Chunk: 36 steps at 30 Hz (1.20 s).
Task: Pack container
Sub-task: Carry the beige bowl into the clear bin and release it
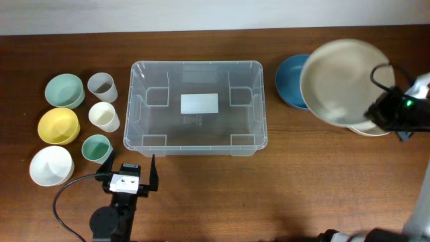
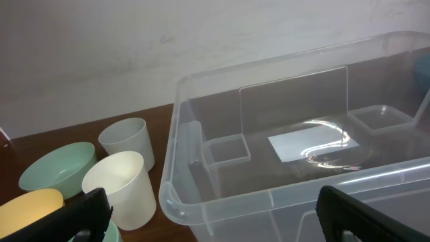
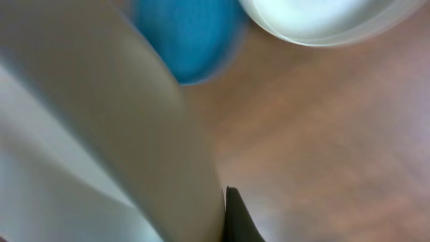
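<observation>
On my far left, the green bowl (image 1: 64, 90), yellow bowl (image 1: 58, 125) and white bowl (image 1: 51, 165) sit on the worktop (image 1: 201, 195). The grey cup (image 1: 101, 85), cream cup (image 1: 104, 115) and teal cup (image 1: 97, 148) stand just beside the container's left wall. None of them is packed.

My left end effector (image 1: 131, 169) hovers by the container's near left corner, jaws spread wide, holding nothing.

The container (image 1: 195, 64) sits upright mid-worktop with only its white label (image 1: 199, 103) on the base. I judge the packing barely begun, with everything left to load.

Further right, a blue bowl (image 1: 289, 81) lies near the container's right wall, partly overlapped by the beige plate (image 1: 339, 81). My right end effector (image 1: 381, 113) grips that plate by its rim, raised and tilted above a pale dish (image 1: 373, 130).

In the way, as I read it: the plate must clear the container's right rim, and the moulded ribs inside narrow the flat floor. The left cups crowd that wall.
</observation>
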Available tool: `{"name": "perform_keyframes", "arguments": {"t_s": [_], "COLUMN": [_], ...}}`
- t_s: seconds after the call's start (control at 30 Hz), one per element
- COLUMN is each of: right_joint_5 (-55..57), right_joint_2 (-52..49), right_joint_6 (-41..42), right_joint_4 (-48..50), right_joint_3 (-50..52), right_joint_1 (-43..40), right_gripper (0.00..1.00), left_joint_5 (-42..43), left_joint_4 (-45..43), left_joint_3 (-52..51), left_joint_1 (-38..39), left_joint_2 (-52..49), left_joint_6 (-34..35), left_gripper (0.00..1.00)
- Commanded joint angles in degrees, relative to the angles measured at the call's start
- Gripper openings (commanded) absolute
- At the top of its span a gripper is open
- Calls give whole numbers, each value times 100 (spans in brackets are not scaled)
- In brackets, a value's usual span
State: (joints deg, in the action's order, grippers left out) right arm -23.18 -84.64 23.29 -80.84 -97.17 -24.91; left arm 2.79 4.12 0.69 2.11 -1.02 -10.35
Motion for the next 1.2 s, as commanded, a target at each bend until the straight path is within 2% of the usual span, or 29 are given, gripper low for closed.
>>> {"name": "perform_keyframes", "arguments": {"t_s": [0.0,0.03,0.07,0.13,0.23,0.33,0.5,0.7,1.17], "right_joint_5": [-619,-612,-175,638,1635,1641,1478,896,385], "right_joint_2": [334,365,302,140,-264,-796,-1764,-2715,-3759], "right_joint_6": [354,459,835,1268,1818,2081,2122,2118,2271], "right_joint_4": [275,450,953,1248,1602,2079,2695,3060,3462], "right_joint_3": [-409,-407,-400,-400,-400,-400,-400,-400,-400], "right_joint_1": [918,1239,2402,3318,4360,4942,5403,5453,5464], "right_gripper": [4,4,4,4,4,4,4,4,4], "left_joint_5": [44,44,44,44,44,44,44,44,44], "left_joint_4": [28,28,28,28,28,28,28,28,26], "left_joint_3": [-15,-15,-15,-15,-15,-15,-15,-15,-15], "left_joint_1": [-42,-42,-42,-42,-42,-42,-42,-42,-42], "left_joint_2": [2,2,2,2,2,2,2,2,2], "left_joint_6": [-92,-92,-90,-92,-90,-92,-92,-92,-90], "left_gripper": [100,100,100,100,100,100,100,100,100]}}
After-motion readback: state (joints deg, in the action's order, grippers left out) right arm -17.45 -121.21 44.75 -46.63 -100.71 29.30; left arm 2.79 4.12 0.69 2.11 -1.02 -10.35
